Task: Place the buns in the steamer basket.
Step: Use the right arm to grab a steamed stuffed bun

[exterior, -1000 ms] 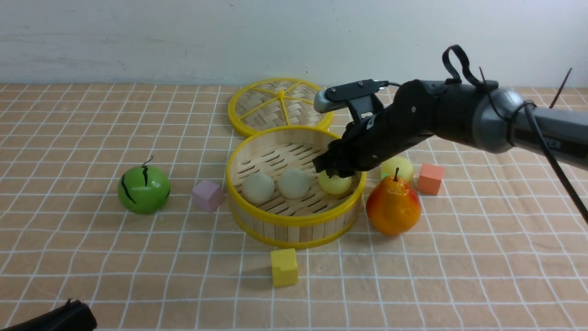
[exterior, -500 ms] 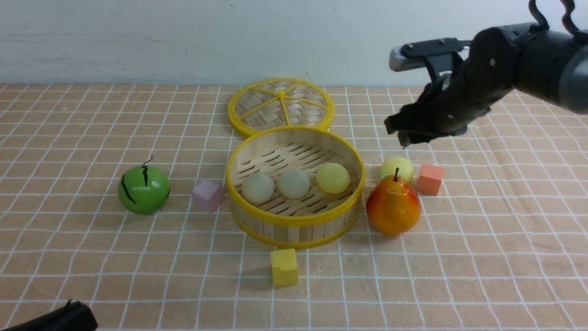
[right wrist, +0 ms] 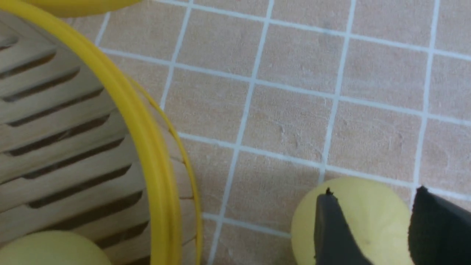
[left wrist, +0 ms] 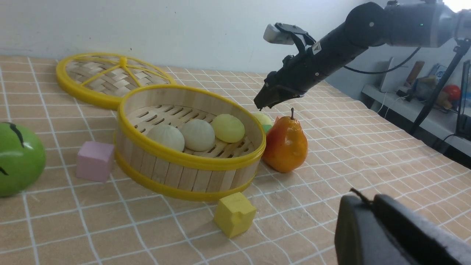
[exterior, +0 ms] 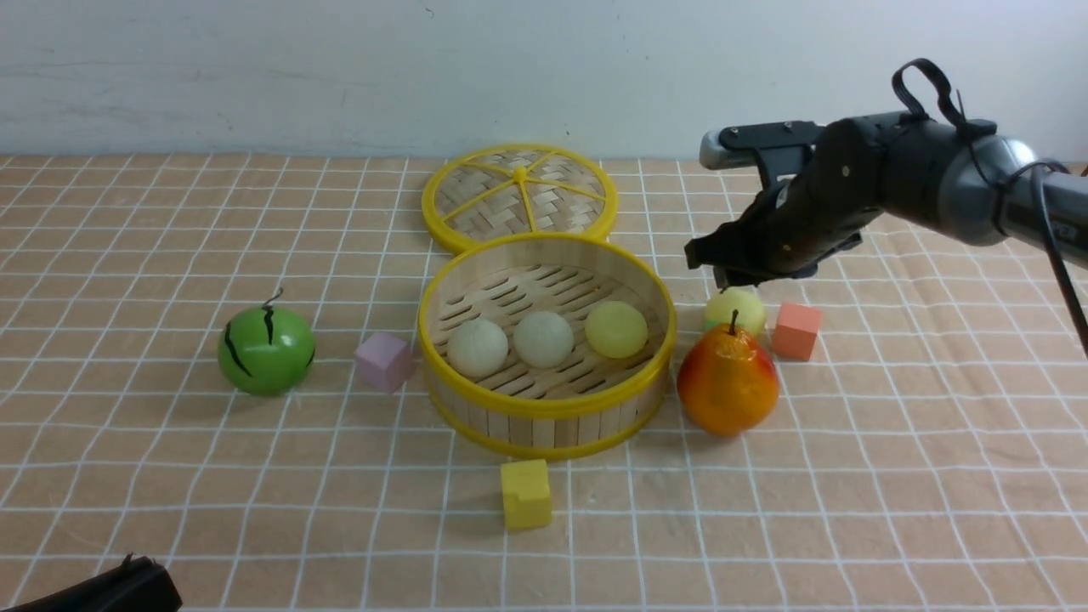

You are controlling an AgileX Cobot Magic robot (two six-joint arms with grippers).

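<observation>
Steamer basket [exterior: 544, 406] is sitting at centre of the checked cloth [exterior: 170, 459], lid [exterior: 519, 189] lying flat at its 12 o'clock, touching the rim. Three buns are resting on the slatted floor in a row: two off-white [exterior: 478, 348] [exterior: 544, 338] and one yellow [exterior: 616, 329], toward the 3 o'clock wall. The fourth bun [exterior: 738, 304], yellow, is lying outside on the cloth at the basket's 3 o'clock, just behind the pear [exterior: 728, 382] and just beside an orange cube [exterior: 796, 331]. Right gripper [exterior: 733, 279] is hovering directly over this bun, jaws released and spread, fingers [right wrist: 333, 232] still above its top. Left gripper [left wrist: 371, 206] is idling raised at the near left edge, well apart from the basket, jaws clenched on nothing. Melon ball [exterior: 266, 350] and purple cube [exterior: 384, 361] are sitting at the basket's 9 o'clock, yellow cube [exterior: 525, 494] at its 6 o'clock.
</observation>
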